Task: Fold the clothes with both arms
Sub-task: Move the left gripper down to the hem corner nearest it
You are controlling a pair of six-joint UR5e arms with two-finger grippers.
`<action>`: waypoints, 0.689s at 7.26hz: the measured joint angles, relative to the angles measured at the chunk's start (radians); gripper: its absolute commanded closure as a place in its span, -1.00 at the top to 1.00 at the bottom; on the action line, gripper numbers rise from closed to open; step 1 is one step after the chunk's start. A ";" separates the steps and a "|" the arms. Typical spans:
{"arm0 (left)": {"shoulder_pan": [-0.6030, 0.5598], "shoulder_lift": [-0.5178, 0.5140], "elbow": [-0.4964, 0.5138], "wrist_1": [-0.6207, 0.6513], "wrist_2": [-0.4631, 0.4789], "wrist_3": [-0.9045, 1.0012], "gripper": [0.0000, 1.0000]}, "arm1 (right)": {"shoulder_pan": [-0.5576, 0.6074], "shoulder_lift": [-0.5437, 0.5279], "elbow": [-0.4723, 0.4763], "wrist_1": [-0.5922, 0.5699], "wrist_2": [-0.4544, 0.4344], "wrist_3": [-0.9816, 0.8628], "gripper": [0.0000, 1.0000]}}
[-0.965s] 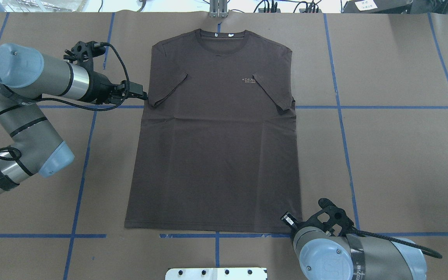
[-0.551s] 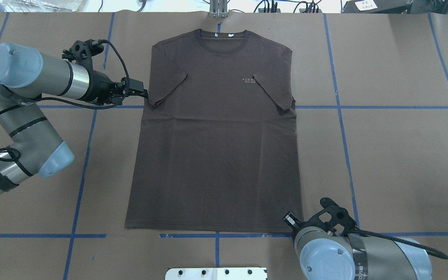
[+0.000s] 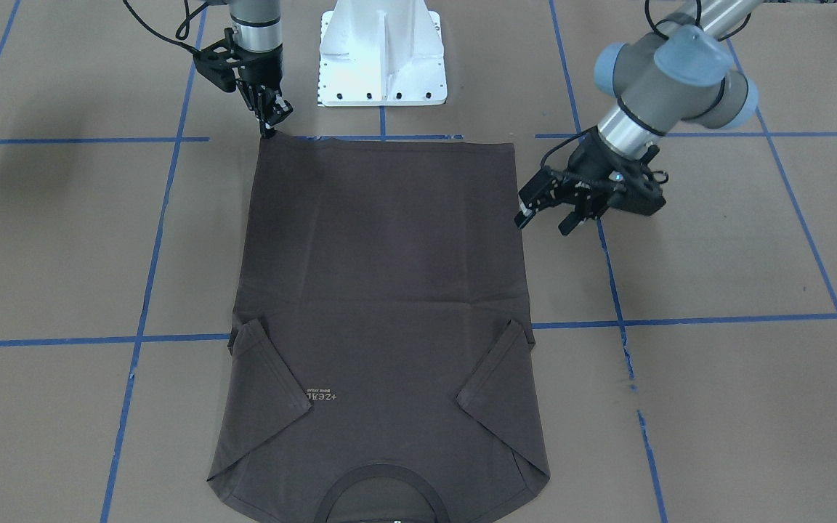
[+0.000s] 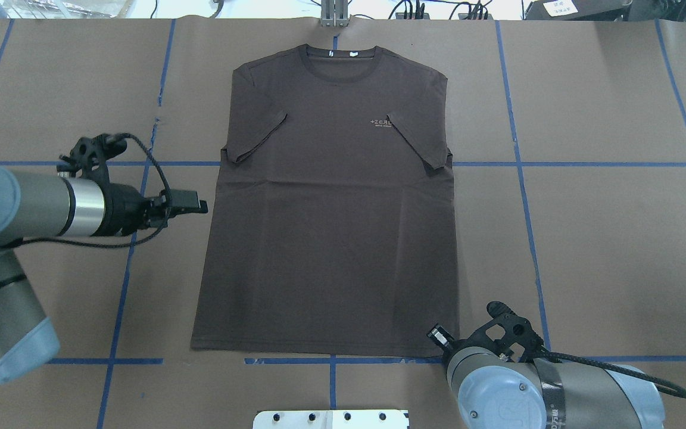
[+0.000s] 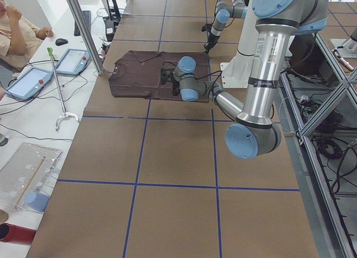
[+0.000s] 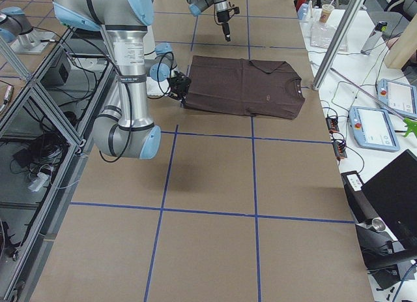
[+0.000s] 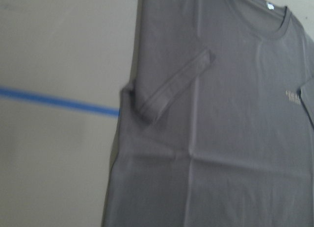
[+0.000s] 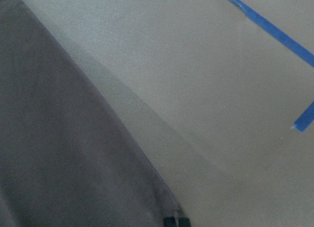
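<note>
jaws of the left gripper (image 3: 543, 221) stand well apart with nothing between them, tips aimed at the t-shirt (image 3: 382, 276) and just short of its side edge, roughly midway between hem and sleeve. the right gripper (image 3: 270, 125) points straight down on the hem corner at its own side. its fingers look close together there, but i cannot tell whether they are shut or have pinched cloth, and its wrist camera shows only the shirt's edge against the table (image 3: 716, 254).

from the left jaws the shirt lies directly ahead, spread flat, front up. both sleeves are already turned in over the chest. its long axis runs hem to collar (image 4: 340, 59), across the line in which the left jaws point, so they face the long side edge square on. the right jaws sit at the near end of that axis, and the collar is the far end for both arms. the left arm is nearer the sleeve and shoulder.

the pale chest logo (image 4: 381, 123) seems to read "+zeal". the line under it is too small to read, as are the white neck tags (image 4: 343, 53).
</note>
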 measured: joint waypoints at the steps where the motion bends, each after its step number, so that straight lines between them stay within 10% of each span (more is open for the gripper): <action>1: 0.079 0.043 -0.065 0.049 0.063 -0.076 0.98 | 0.001 0.001 0.000 0.000 -0.001 0.001 -1.00; 5: 0.318 0.017 -0.125 0.374 0.269 -0.279 0.55 | 0.002 0.002 -0.002 0.000 0.000 0.001 -1.00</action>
